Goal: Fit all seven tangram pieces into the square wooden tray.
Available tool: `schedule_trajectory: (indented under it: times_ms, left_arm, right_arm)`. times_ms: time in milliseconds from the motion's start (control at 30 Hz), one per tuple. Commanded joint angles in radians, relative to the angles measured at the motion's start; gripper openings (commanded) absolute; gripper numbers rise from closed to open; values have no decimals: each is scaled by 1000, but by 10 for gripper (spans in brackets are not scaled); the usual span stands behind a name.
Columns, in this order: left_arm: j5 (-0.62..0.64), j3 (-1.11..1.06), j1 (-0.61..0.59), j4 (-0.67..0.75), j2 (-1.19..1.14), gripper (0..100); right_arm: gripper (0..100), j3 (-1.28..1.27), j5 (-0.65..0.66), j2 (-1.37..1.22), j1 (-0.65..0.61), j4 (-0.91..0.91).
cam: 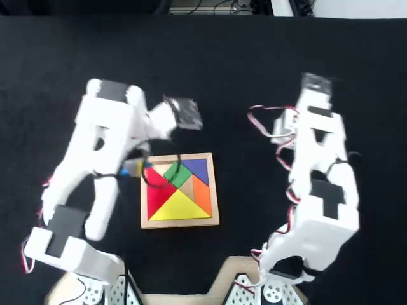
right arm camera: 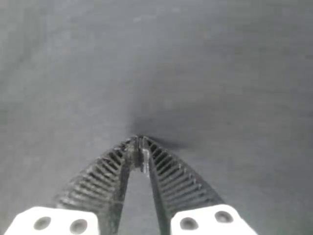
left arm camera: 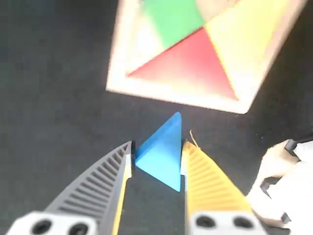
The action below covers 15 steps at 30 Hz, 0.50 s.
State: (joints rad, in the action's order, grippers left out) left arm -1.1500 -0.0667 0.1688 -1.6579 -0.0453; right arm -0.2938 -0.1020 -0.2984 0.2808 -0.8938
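From above, the wooden tray (cam: pixel 180 222) lies on the black table (cam: pixel 254 57) between the two arms. It holds a red triangle (cam: pixel 156 194), a yellow triangle (cam: pixel 180 207), a green square (cam: pixel 177 171), a purple triangle (cam: pixel 197 168) and an orange piece (cam: pixel 202 192), all lying flat and packed edge to edge. The left gripper (cam: pixel 145 168) sits at the tray's far left corner, and the right arm (cam: pixel 321 184) stands well apart from the tray on the other side. The left wrist view adds what the overhead one hides: the left gripper's fingers are pinching a blue triangle (left arm camera: pixel 161 154) by two sides, held over the black table just outside the tray's rim. Inside the tray, a pale bare patch (left arm camera: pixel 145 43) shows in the corner beside the green and red pieces. In the right wrist view, the right gripper (right arm camera: pixel 140 142) has its fingers pressed together with nothing between them, over bare black table.
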Motion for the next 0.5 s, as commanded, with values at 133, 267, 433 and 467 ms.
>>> schedule_trajectory:
  times_ms: [133,267,433,467]
  left_arm:
    - [-71,-220,162,216,52,77]
    - [-71,-308,203,316,54,77]
    - [-52,-358,170,402,44,137]
    - [-32,-355,154,413,44,175]
  right_arm:
    - [11,41,-49,5,21,34]
    - [11,36,-49,5,21,37]
    - [11,38,-49,5,21,37]
    - [11,39,-49,5,21,37]
